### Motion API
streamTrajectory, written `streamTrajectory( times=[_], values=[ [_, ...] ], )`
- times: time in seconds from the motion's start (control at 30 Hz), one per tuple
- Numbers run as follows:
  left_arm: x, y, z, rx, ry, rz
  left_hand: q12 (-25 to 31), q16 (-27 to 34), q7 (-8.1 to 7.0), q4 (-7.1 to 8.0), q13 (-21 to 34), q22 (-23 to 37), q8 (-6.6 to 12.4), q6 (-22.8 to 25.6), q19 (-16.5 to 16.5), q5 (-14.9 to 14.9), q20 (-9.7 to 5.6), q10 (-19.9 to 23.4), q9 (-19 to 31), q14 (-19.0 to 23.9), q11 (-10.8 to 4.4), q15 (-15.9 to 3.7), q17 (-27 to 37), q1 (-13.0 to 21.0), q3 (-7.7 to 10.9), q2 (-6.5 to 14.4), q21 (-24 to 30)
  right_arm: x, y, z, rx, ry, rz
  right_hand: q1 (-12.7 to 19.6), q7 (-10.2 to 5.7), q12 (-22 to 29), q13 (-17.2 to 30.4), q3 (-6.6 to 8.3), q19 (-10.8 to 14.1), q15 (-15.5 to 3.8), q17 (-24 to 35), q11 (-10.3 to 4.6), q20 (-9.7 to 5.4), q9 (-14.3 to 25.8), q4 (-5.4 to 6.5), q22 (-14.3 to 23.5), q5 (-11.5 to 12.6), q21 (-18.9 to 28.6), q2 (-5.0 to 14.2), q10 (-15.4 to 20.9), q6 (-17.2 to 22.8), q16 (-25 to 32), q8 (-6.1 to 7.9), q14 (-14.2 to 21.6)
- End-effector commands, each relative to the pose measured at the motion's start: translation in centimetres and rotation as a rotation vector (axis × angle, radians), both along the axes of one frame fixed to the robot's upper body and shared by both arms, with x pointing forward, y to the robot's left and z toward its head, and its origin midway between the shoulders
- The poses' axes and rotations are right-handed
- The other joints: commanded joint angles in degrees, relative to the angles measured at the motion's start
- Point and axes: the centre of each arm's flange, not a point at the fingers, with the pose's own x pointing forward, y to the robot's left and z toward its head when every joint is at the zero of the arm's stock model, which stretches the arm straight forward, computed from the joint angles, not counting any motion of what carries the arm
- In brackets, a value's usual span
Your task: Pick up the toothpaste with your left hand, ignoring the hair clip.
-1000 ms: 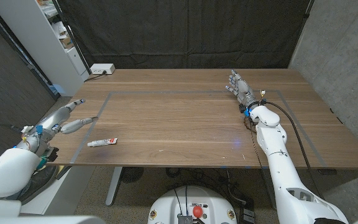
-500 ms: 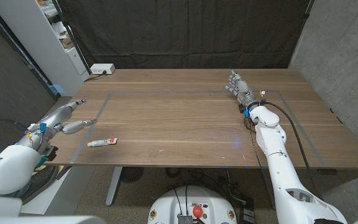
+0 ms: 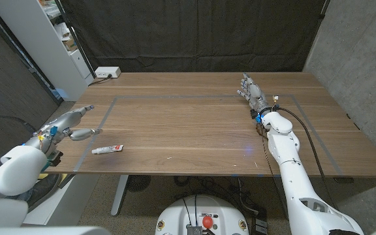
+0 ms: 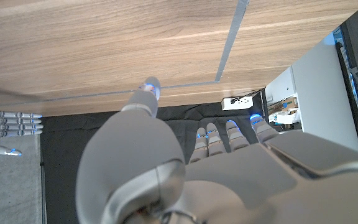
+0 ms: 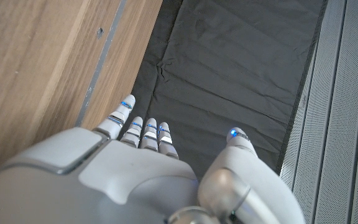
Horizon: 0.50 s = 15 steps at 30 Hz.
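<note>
From the head view, the small white toothpaste tube (image 3: 108, 149) lies flat on the brown wooden table (image 3: 194, 130), near its front left edge, just inside the grey tape line (image 3: 98, 123) that marks a rectangle on the top. The left hand (image 3: 69, 124) hangs over the table's left end, beside and slightly behind the tube, apart from it, fingers (image 3: 83, 109) spread and holding nothing. The right hand (image 3: 250, 89) stands far across the table, near the back right, fingers (image 3: 245, 79) straight and close together, nothing in them. I cannot make out a hair clip.

In the left wrist view, the left hand (image 4: 229, 168) shows its palm side, fingers (image 4: 219, 132) extended side by side with the thumb (image 4: 143, 102) reaching out over the wood; nothing is between them. The white power strip (image 4: 240, 101) sits at the table's far edge.

In the right wrist view, the right hand (image 5: 135, 168) has its fingers (image 5: 143, 132) straight and pressed close, the thumb (image 5: 237, 138) set apart, empty.

The step in hand looks like the approach: the tube is not yet touched. Next, the left hand probably needs to move toward the front edge and lower over the tube, then close thumb and fingers across its narrow body.
</note>
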Motion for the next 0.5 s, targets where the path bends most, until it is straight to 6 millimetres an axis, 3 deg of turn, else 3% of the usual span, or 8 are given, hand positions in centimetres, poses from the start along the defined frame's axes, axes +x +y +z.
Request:
streamTrajectory(
  times=[0.03, 0.5],
  values=[
    [0.35, -0.44, 0.79, 0.053, 0.077, 0.035, -0.4, -0.4, 0.32, -0.04, 0.2, 0.3, -0.31, -2.0, 0.4, 0.2, 0.38, -1.6, 0.2, -0.8, 0.16, 0.68, 0.1, 2.7, 0.99, 0.6, -0.2, 0.31, -0.3, 0.47, 0.011, -0.012, -0.004, 1.0, 0.05, 0.0, 0.2, 0.28, 0.5, 0.27, 0.0, 0.01, 0.29, 0.1, -0.65, 0.1, 0.4, -0.4, -0.3, 0.2, 0.1, 0.2, 0.11, 0.3],
    [0.85, -1.21, 1.34, 0.146, 0.141, 0.091, -1.1, -0.7, 2.11, 0.34, 0.5, 0.3, -0.67, -8.2, -0.7, -1.6, 0.69, -7.1, 0.3, -3.5, 2.42, 1.62, 0.1, 8.5, 1.13, 1.2, -0.7, 0.44, -1.01, 0.48, 0.026, -0.014, -0.012, 2.1, 0.07, 0.0, 0.2, 0.37, 0.7, 0.25, -0.1, 0.05, 0.31, 0.1, -1.43, 0.2, 0.6, -0.9, -0.62, 0.2, 0.1, 0.1, 0.15, 0.3]
  ],
)
